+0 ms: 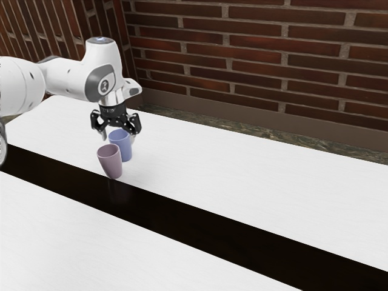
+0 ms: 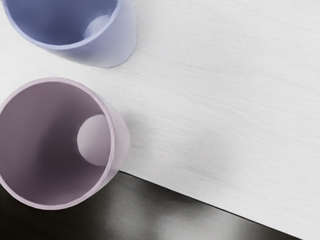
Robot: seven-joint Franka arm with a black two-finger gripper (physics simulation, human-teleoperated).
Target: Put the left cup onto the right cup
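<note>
Two cups stand upright and close together on the white table (image 1: 254,170), near its front edge. The mauve cup (image 1: 110,161) is nearer the edge, and the blue cup (image 1: 122,145) stands just behind it toward the exterior view's right. My gripper (image 1: 117,130) hangs open just above the blue cup's rim, holding nothing. From the wrist view I look down into both: the mauve cup (image 2: 55,145) and the blue cup (image 2: 75,30) are both empty, with a small gap between them.
A black gap (image 1: 182,224) runs along the table's front edge, with another white surface (image 1: 91,248) beyond it. A brick wall (image 1: 273,54) stands behind. The white tabletop stretches away to the exterior view's right.
</note>
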